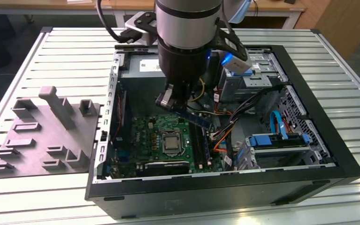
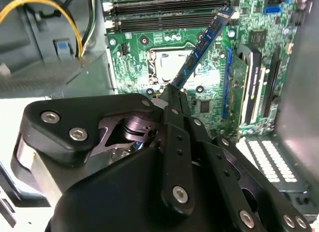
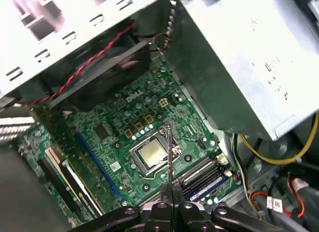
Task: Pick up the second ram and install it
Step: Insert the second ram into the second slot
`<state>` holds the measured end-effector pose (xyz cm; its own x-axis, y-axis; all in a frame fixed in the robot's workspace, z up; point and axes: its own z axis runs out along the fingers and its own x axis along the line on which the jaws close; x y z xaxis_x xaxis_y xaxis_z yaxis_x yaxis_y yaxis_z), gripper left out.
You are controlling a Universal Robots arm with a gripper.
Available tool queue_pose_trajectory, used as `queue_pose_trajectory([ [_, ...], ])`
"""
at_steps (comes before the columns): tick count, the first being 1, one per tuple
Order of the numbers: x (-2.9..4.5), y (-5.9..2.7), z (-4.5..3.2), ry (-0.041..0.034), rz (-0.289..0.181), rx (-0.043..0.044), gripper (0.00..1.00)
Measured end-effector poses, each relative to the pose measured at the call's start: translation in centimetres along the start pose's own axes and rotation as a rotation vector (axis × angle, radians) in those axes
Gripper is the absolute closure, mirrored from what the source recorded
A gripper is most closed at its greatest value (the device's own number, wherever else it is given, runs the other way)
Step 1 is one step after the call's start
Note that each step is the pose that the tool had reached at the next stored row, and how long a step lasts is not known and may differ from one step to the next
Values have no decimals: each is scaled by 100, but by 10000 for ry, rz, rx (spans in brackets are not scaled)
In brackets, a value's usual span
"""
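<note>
You're looking at the slatted metal desk point(image 1: 42, 197) with the open computer case point(image 1: 217, 194) lying on it. A grey moulded fixture point(image 1: 48, 136) sits beside the case, on the exterior view's left. Your arm point(image 1: 186, 42) reaches straight down into the case, over the green motherboard point(image 1: 148, 136), which also shows in both wrist views point(image 2: 209, 92) point(image 3: 124, 117). The jaws are clenched on one end of the second ram point(image 1: 192, 118). In the second wrist view the stick point(image 2: 202, 47) slants away from the jaws towards the black memory slots point(image 2: 169, 10), not seated in them. In the first wrist view you see it edge-on point(image 3: 170, 157), just beside the CPU socket point(image 3: 150, 154).
</note>
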<state>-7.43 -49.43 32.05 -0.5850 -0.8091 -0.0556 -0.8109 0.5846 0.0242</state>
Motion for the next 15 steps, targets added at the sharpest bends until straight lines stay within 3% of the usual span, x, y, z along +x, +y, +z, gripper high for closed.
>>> queue_pose_trajectory([
  [15, 2, -1, 40, -65, 2726, 152, 89],
])
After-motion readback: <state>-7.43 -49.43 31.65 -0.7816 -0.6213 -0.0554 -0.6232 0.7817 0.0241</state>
